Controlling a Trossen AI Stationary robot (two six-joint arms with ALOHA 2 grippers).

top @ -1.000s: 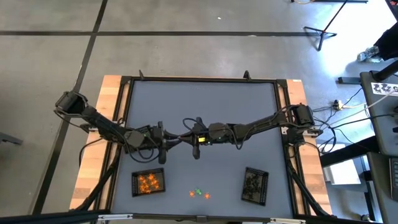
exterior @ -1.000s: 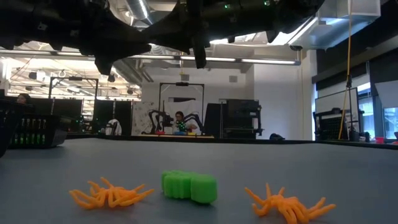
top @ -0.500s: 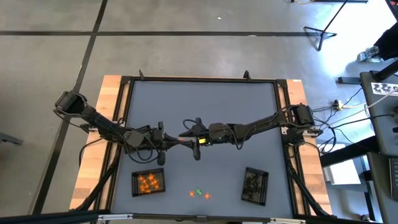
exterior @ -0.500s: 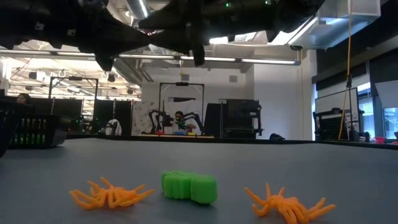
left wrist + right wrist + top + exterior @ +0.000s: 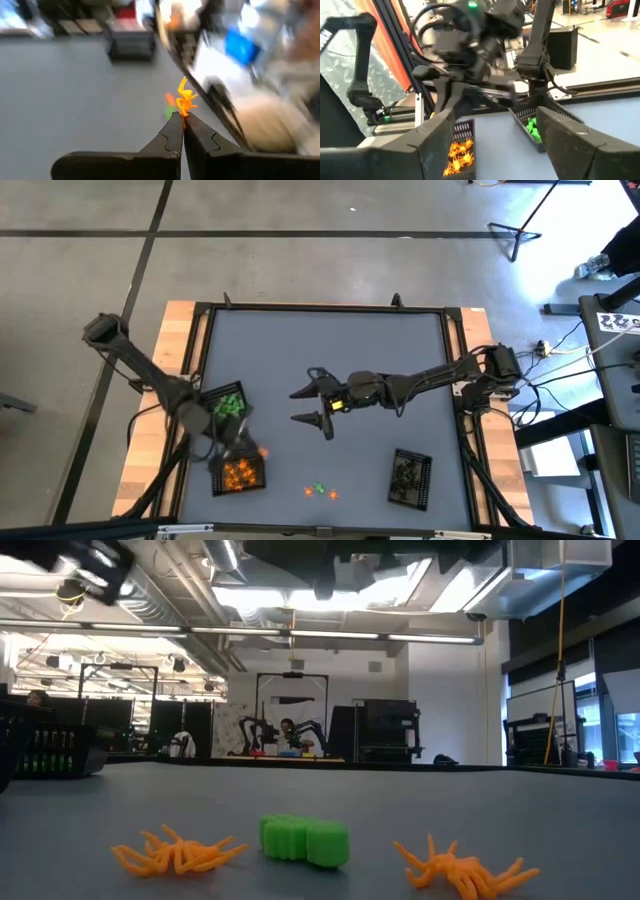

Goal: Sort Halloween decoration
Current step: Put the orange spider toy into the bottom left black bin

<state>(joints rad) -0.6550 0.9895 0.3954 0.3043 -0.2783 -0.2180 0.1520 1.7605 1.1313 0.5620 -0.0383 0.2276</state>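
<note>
Left arm: it has swung away from the middle of the table, where it was meeting the right arm a second ago, and is now hanging over the left-front trays.
Left gripper (image 5: 180,120): its fingers are pinching tight on an orange spider trinket (image 5: 185,100), which is sticking out past the tips; in the high view that orange speck (image 5: 262,450) is showing just beside the orange tray (image 5: 238,474).
Right gripper (image 5: 318,404): it is staying near the table's centre, but its fingers are now spreading wide with nothing between them, where earlier they were nearly closed.
Green tray (image 5: 228,402): uncovered now that the left arm has shifted; it is sitting just behind the orange tray, partly under the arm.
Black tray (image 5: 410,477): sitting right-front, unchanged.
Loose trinkets: a green piece (image 5: 304,838) is lying between two orange spiders (image 5: 176,850) (image 5: 462,866) at the front edge, exactly as before.
Only the low view: it is showing their shapes; from above they are just dots (image 5: 320,491).
Only the right wrist view: it is looking across at the left arm above both left trays.
Hard to make out: the left wrist picture is smearing, so the background is unreadable.
</note>
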